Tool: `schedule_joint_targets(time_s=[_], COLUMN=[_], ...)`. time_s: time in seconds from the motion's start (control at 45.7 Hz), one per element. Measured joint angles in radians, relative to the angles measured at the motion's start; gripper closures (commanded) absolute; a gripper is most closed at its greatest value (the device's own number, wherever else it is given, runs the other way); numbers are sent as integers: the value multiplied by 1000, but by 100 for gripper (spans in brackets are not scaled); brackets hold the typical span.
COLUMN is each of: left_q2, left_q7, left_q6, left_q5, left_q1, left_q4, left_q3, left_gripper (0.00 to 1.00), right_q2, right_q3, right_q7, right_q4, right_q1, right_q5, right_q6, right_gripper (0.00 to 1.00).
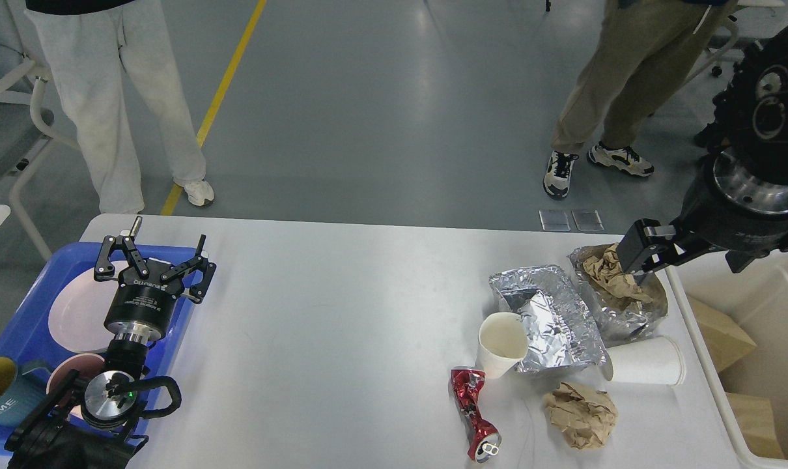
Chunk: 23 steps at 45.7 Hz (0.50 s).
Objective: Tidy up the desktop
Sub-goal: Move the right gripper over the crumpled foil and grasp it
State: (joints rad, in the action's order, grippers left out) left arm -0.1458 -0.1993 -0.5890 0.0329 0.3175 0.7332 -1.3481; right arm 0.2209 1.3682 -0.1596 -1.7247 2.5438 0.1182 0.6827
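The smooth white desktop [342, 326] spreads before me. My left pincer [152, 259] hangs released above the blue plastic tray [26, 306]. My right pincer [648, 251] hovers at crumpled brown paper [607, 272] nested in wrinkled foil [619, 312]; its grip I cannot tell.

Crushed red can [475, 417], 2 paper cups, foil trays, crumpled brown paper [579, 413], blue tray [23, 312] w/ plates.
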Motion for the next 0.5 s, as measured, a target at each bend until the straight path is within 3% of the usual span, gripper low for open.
schedule_joint_targets(time_s=[0.241,0.503], left_q2=[0,0], left_q7=[0,0], left_q6=[0,0], left_q5=[1,1], left_q1=[0,0], left_q4=[0,0], left_q3=[1,1], left_gripper=[4,4], right_q2=[12,-9], right_q3=[-12,-71], right_q7=[5,-2], right_q4=[33,205], right_q1=[-93,-471], right_q5=[-4,-7], right_q6=[-36,-247], right_gripper=[0,0])
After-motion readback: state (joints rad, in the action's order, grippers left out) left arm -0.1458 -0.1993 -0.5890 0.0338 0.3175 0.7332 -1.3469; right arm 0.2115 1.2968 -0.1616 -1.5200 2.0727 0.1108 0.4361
